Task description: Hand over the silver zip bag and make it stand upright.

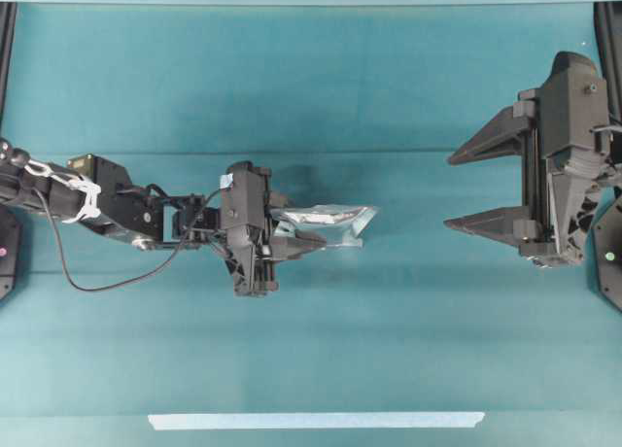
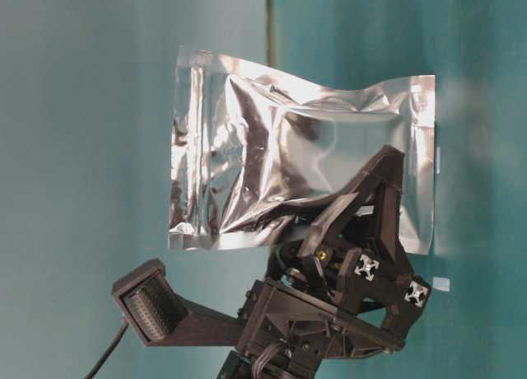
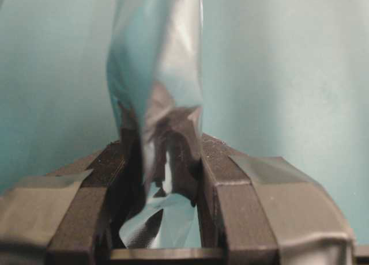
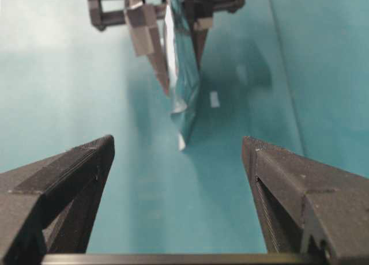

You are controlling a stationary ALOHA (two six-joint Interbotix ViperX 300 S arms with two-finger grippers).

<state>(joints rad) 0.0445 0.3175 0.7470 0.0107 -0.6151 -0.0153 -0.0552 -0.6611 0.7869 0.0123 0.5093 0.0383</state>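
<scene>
Teal surface spreads beneath both arms, bare but for a pale tape strip lying along its 6 o'clock edge in the overhead view, which looks like a boundary mark and not part of the job. Next in size, the right pincer waits at 3 o'clock with its jaws spread wide and nothing between them, mouth turned toward the centre; in its own wrist view the two dark fingers frame the bag straight ahead at 12 o'clock, well apart from it. That pose reads as a receiver lined up for the transfer, the gap kept broad so the pouch's free edge can enter without snagging. The left pincer sits a little left of centre, clenched on the silver zip bag, its fingers pinching one end of the foil. The bag is held off the surface, edge-on from above and jutting toward 3 o'clock, so its unheld end faces the waiting arm. From table level the pouch shows broadside, crinkled, gripped near its lower right portion, leaving plenty of foil free for a second grasp.
</scene>
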